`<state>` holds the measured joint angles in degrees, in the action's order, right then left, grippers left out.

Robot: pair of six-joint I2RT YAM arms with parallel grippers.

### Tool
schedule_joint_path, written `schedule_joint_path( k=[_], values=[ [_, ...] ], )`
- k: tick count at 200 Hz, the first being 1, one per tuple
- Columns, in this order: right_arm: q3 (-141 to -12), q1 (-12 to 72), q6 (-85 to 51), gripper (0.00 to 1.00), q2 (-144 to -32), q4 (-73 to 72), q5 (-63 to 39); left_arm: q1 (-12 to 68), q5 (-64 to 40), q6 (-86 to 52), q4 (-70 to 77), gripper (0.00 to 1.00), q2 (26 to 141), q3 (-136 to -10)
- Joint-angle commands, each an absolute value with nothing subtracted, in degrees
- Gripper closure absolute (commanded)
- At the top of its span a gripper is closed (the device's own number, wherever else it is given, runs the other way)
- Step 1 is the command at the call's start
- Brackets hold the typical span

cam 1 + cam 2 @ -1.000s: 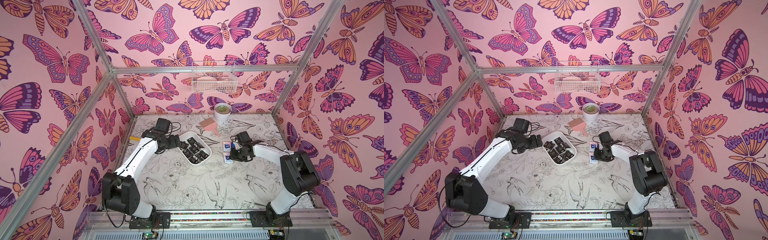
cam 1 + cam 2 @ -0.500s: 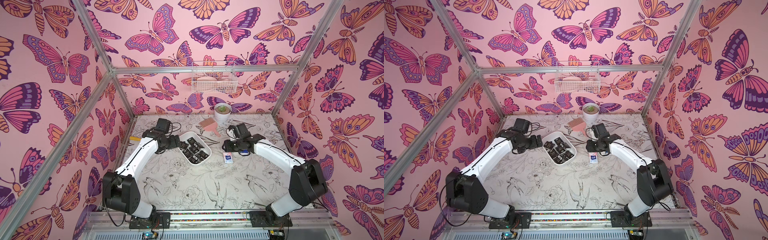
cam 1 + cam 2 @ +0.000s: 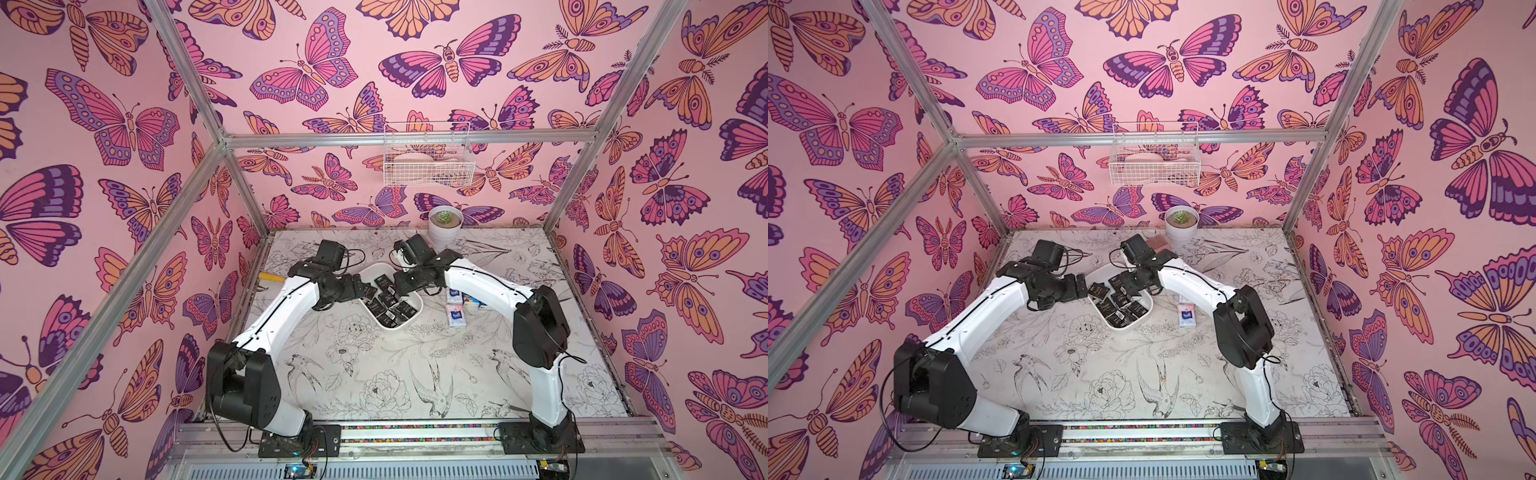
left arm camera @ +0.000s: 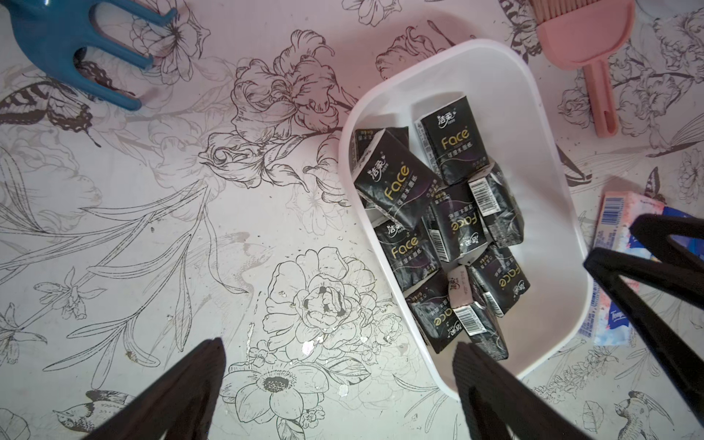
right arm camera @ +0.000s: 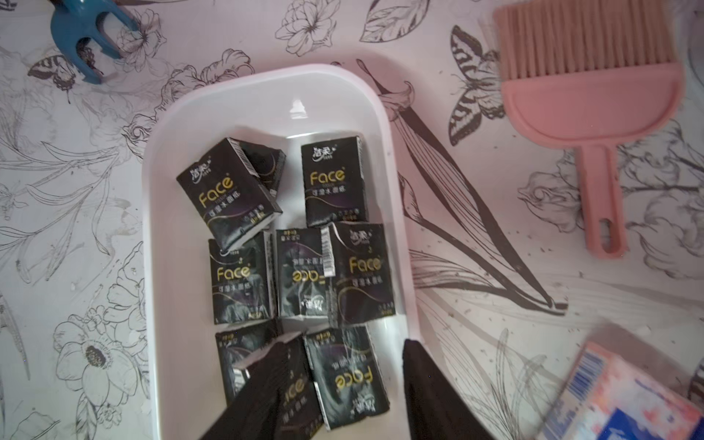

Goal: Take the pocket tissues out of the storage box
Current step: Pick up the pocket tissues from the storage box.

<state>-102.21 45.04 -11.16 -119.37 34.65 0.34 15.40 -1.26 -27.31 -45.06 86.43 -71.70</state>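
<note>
The storage box (image 3: 394, 328) (image 3: 1121, 328) is a shallow white tray in mid-table. Several black pocket tissues (image 3: 386, 303) (image 4: 438, 228) (image 5: 301, 259) lie jumbled inside it. Three more packets, white-pink (image 3: 456, 316) (image 3: 1186, 313) (image 5: 624, 396) and blue (image 3: 473, 301), lie on the table just right of it. My left gripper (image 3: 365, 291) (image 4: 339, 352) is open and straddles the box's left wall, holding nothing. My right gripper (image 3: 398, 290) (image 5: 346, 346) is open above the box's right side. A black packet lies below, between its fingers, ungripped.
A pink hand brush (image 5: 586, 87) (image 3: 1156, 243) lies behind the box, and a blue forked tool (image 4: 76, 45) lies behind it to the left. At the back stands a white plant pot (image 3: 444, 226), with a wire basket (image 3: 428, 164) on the wall above. A yellow object (image 3: 272, 277) sits at the left edge.
My right arm left a white-pink packet on the table at the right and swung left to hover over the box, its jaws opening wider. The left arm barely moved.
</note>
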Motion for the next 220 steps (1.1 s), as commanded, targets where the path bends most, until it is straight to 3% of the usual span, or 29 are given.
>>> schedule_joint_path(
  k=[1,73,159,190,220],
  values=[
    [-105.75,46.25,-7.29,0.46,-122.92,38.46,4.64,14.88,-0.10,-28.17,-46.38,0.00,84.37,-70.17],
    [-110.86,47.90,-4.04,0.45,-130.41,40.03,10.37,11.99,-0.79,-27.69,-46.20,0.00,81.66,-67.77],
    [-116.31,48.69,-3.33,0.52,-136.36,43.93,12.30,10.96,-1.23,-27.17,-46.38,0.00,80.60,-67.24],
    [-116.72,48.69,-4.07,0.71,-136.18,44.23,12.97,10.69,-1.24,-27.16,-46.41,0.00,80.13,-67.24],
    [-115.78,48.69,-5.95,0.75,-132.72,42.92,11.69,10.49,-1.21,-27.03,-46.34,0.00,80.11,-67.41]
  ],
)
